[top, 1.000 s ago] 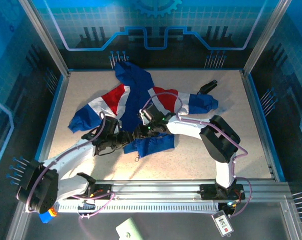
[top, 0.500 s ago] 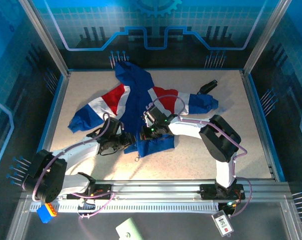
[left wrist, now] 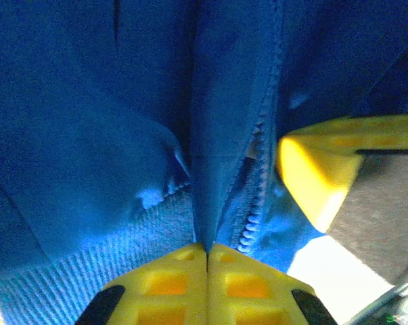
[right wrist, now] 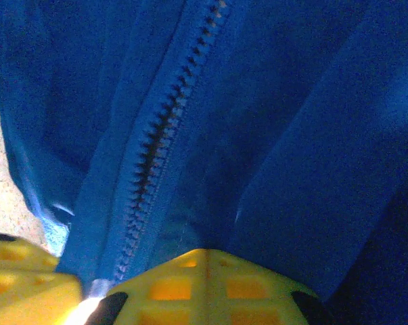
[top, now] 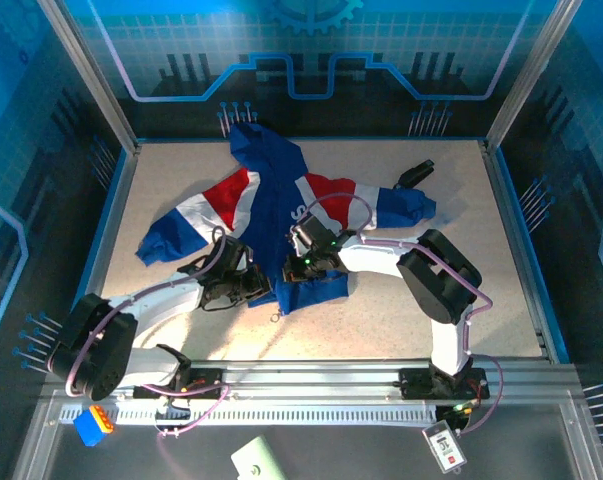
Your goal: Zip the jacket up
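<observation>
Top view from above-behind, looking down, both wrist views close on zipper [right wrist: 164,128] of jacket [top: 271,175]

Left arm [top: 151,298], right arm [top: 379,256]: white links, black joint housings were seen. Lilac cables [top: 333,196] were looped behind each wrist. Left gripper [left wrist: 207,249], right gripper [right wrist: 99,288]: yellow fingers [left wrist: 183,277], square recesses moulded in, black patches noted behind fingertips.
</observation>
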Controlling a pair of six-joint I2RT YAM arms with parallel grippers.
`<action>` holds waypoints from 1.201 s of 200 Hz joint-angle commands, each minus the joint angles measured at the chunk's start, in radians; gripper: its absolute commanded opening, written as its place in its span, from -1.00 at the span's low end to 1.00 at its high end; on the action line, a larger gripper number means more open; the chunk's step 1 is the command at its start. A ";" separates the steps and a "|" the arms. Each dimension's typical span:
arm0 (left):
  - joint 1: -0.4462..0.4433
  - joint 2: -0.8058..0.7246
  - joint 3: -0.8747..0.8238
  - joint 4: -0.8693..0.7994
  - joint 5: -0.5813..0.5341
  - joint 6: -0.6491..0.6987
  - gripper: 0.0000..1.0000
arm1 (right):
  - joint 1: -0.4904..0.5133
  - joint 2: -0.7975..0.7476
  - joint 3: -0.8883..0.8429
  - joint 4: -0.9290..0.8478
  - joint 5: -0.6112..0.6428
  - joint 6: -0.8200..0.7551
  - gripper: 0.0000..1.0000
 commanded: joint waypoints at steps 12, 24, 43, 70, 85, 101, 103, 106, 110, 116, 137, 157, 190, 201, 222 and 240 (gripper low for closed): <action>0.046 -0.133 0.045 -0.037 0.077 0.036 -1.00 | -0.056 -0.026 -0.051 0.049 -0.040 0.006 -0.88; 0.061 -0.165 0.043 -0.020 0.106 0.031 -1.00 | -0.076 -0.043 -0.065 0.072 -0.074 0.010 -0.87; 0.073 -0.191 0.028 0.030 0.145 0.024 -1.00 | -0.098 -0.072 -0.072 0.088 -0.125 0.005 -0.78; 0.075 -0.187 -0.016 0.146 0.196 0.011 -1.00 | -0.141 -0.152 -0.094 0.119 -0.182 0.019 -0.48; 0.076 -0.180 -0.036 0.198 0.216 -0.006 -1.00 | -0.169 -0.207 -0.109 0.137 -0.214 0.036 -0.45; 0.077 -0.170 -0.045 0.234 0.231 -0.012 -1.00 | -0.183 -0.256 -0.112 0.137 -0.235 0.044 -0.44; 0.077 -0.169 -0.045 0.236 0.232 -0.012 -1.00 | -0.184 -0.260 -0.110 0.138 -0.238 0.045 -0.44; 0.077 -0.168 -0.045 0.241 0.235 -0.011 -1.00 | -0.184 -0.266 -0.110 0.136 -0.244 0.047 -0.44; 0.077 -0.165 -0.043 0.244 0.238 -0.012 -1.00 | -0.183 -0.272 -0.110 0.138 -0.251 0.050 -0.44; 0.077 -0.161 -0.044 0.250 0.241 -0.008 -1.00 | -0.182 -0.277 -0.109 0.144 -0.263 0.060 -0.42; 0.077 -0.151 -0.043 0.279 0.259 0.002 -1.00 | -0.169 -0.258 -0.103 0.190 -0.332 0.126 -0.29; 0.077 -0.151 -0.051 0.316 0.270 0.005 -1.00 | -0.149 -0.215 -0.082 0.206 -0.376 0.172 -0.23; 0.078 -0.157 -0.058 0.342 0.282 0.020 -1.00 | -0.131 -0.177 -0.059 0.207 -0.387 0.202 -0.22; 0.078 -0.157 -0.058 0.341 0.284 0.024 -1.00 | -0.131 -0.171 -0.052 0.207 -0.394 0.212 -0.22; 0.078 -0.155 -0.060 0.342 0.285 0.026 -1.00 | -0.128 -0.163 -0.042 0.202 -0.413 0.223 -0.22; 0.080 -0.152 -0.061 0.341 0.285 0.027 -1.00 | -0.126 -0.157 -0.042 0.224 -0.433 0.244 -0.23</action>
